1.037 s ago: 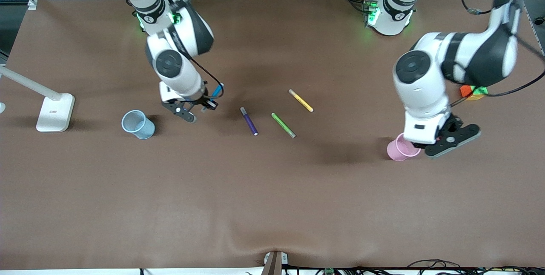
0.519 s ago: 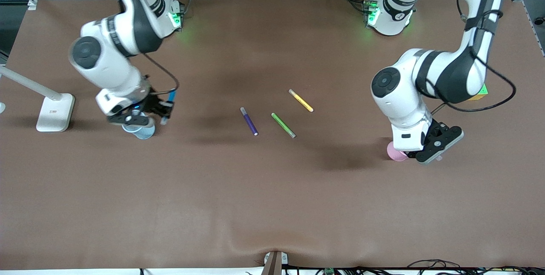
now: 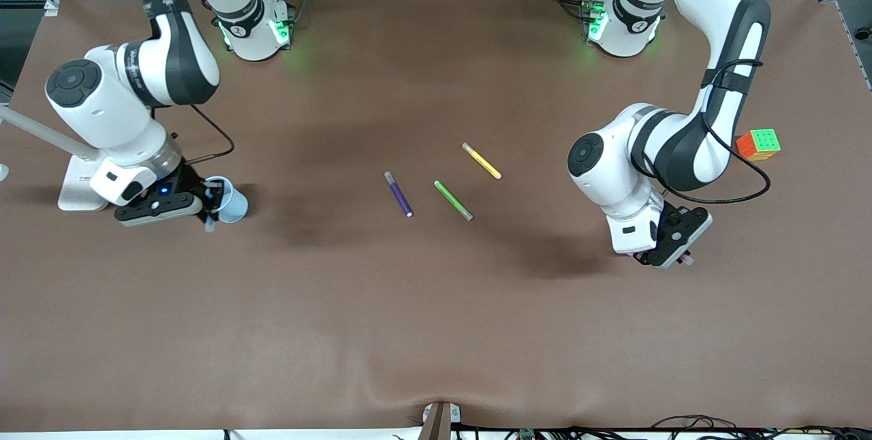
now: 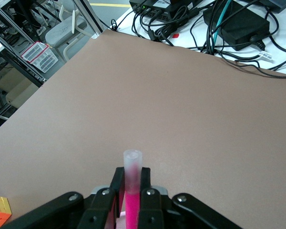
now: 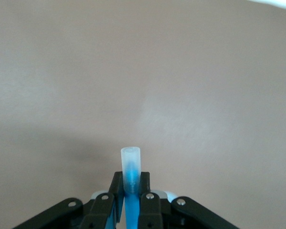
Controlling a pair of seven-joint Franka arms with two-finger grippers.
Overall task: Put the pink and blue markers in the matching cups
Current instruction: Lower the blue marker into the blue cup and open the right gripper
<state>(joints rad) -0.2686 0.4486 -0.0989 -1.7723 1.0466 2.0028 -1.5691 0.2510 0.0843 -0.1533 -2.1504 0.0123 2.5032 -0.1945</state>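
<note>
Markers stay clamped in both grippers' fingers, now over their cups.

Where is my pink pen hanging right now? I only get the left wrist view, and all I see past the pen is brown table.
Observer: The front view shows the left gripper, shut on the pink marker, over the table toward the left arm's end. No pink cup shows there, because the arm covers that spot.
Operator: What's the other arm doing?
Observer: The right gripper is shut on the blue marker, right at the light blue cup.
Operator: Are there more pens?
Observer: Three lie loose mid-table: a purple marker, a green marker and a yellow marker.
</note>
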